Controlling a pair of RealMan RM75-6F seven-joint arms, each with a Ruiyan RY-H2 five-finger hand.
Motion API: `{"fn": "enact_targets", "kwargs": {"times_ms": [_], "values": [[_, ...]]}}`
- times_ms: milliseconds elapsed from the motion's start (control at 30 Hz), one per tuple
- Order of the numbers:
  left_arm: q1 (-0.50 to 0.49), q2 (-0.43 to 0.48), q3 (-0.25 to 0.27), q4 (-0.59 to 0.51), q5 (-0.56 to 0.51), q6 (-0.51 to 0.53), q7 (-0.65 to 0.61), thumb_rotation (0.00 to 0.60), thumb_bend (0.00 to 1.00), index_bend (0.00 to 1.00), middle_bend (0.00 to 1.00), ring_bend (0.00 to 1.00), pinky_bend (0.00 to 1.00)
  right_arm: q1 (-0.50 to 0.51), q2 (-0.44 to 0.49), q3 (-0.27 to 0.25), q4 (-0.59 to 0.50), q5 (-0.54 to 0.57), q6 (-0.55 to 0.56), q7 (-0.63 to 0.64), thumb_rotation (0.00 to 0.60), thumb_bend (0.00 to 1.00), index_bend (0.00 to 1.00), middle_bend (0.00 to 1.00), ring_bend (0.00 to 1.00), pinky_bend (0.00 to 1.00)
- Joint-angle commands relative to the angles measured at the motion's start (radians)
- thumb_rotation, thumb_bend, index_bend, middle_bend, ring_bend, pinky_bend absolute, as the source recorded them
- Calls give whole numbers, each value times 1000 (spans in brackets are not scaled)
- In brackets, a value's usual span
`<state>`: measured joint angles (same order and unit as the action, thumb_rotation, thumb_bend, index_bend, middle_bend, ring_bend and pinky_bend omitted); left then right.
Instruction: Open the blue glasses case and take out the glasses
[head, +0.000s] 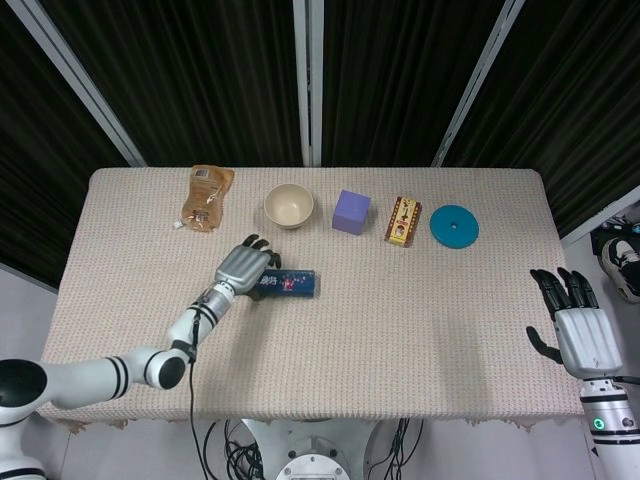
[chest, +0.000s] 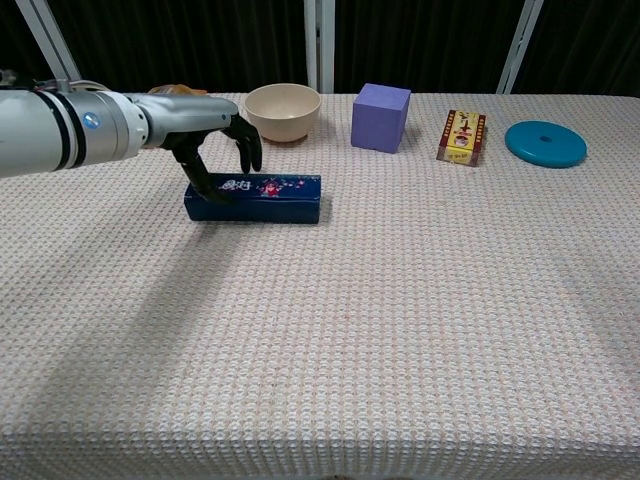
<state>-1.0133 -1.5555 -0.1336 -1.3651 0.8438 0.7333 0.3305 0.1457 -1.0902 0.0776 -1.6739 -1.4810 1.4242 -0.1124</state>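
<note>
Surface (head: 420, 330): a cloth-covered table carried every object; the far row held, from the robot's left, a snack bag (head: 206, 196), a bowl (head: 289, 205), a purple cube (head: 351, 212), a small printed box (head: 403, 221) and a teal disc (head: 454, 226).
Left hand (head: 243, 272): lay over the left end of the case, fingers curled down around it, one dark finger (chest: 199, 172) against its near face in the chest view; it had not yet gripped the case.
Right hand (head: 583, 338): hung off the right edge of the surface, well apart from everything, fingers spread and holding nothing.
Blue glasses case (chest: 255, 199): rested flat on the surface, just in front of the bowl and toward the robot's left, its long side roughly parallel to the near edge; the lid appeared fully closed, with no gap visible.
Glasses: not visible, presumably inside the case.
Progress: judged early; the case lay under one hand, while opening the lid and lifting out the glasses both remained undone.
</note>
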Motion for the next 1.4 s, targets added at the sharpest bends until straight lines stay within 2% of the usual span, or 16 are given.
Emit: {"fn": "enact_targets", "kwargs": {"times_ms": [33, 367, 633, 733, 967, 1167, 1400], "values": [[-1, 0, 0, -1, -2, -1, 3, 600, 262, 348, 319, 105, 18, 0, -1, 0, 1, 0, 0, 1, 600, 238, 44, 114, 0, 8], [-13, 1, -1, -3, -21, -12, 18, 600, 283, 352, 320, 105, 20, 0, -2, 0, 6, 6, -6, 4, 600, 238, 45, 114, 0, 8], [-15, 4, 7, 0, -19, -12, 27, 600, 483, 401, 366, 146, 44, 0, 0, 0, 8, 11, -9, 9, 600, 238, 44, 114, 0, 8], [-8, 13, 11, -11, -11, -10, 21, 600, 521, 415, 380, 159, 45, 0, 0, 0, 8, 10, -10, 11, 600, 237, 45, 114, 0, 8], [26, 35, 24, -43, 52, 19, -13, 600, 533, 446, 411, 187, 44, 1, 0, -2, 8, 8, -12, 14, 600, 237, 44, 115, 0, 8], [33, 24, 4, -5, 35, 14, -43, 600, 535, 450, 418, 196, 51, 1, 4, -3, 2, 3, -11, 13, 600, 237, 44, 115, 0, 8], [35, 8, -17, 51, 1, 5, -58, 600, 535, 331, 325, 160, 86, -3, 11, -4, -4, 6, -8, 16, 600, 237, 45, 115, 0, 8]]}}
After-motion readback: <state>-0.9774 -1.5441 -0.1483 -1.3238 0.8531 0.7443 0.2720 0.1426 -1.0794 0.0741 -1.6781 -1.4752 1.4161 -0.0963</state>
